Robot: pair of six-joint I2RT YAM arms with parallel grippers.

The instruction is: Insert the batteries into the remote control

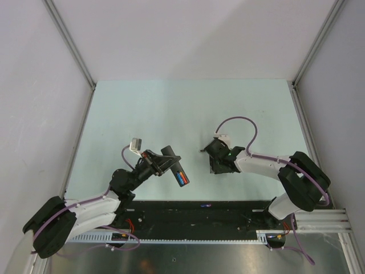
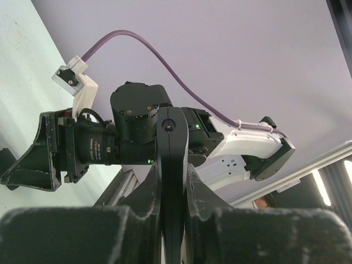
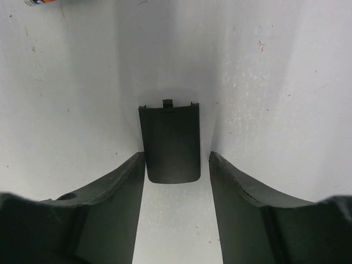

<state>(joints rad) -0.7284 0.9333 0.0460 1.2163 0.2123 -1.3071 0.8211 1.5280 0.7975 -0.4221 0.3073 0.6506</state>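
My left gripper point(image 1: 163, 165) is shut on the remote control point(image 1: 174, 166), a slim black bar held above the table. Its open end shows a blue and a red-orange battery point(image 1: 181, 176) lying side by side. In the left wrist view the remote point(image 2: 172, 165) stands edge-on between the fingers of that gripper point(image 2: 172, 190). My right gripper point(image 1: 213, 161) is open and low over the table. In the right wrist view a black battery cover point(image 3: 169, 143) lies flat on the table, its near end between the tips of the gripper point(image 3: 177, 158). Only the left finger touches it.
A silvery and orange battery point(image 3: 41, 1) lies at the top left edge of the right wrist view. A small blue-red thing point(image 1: 205, 204) lies on the black base strip between the arms. Grey walls and metal posts enclose the pale table point(image 1: 171, 108).
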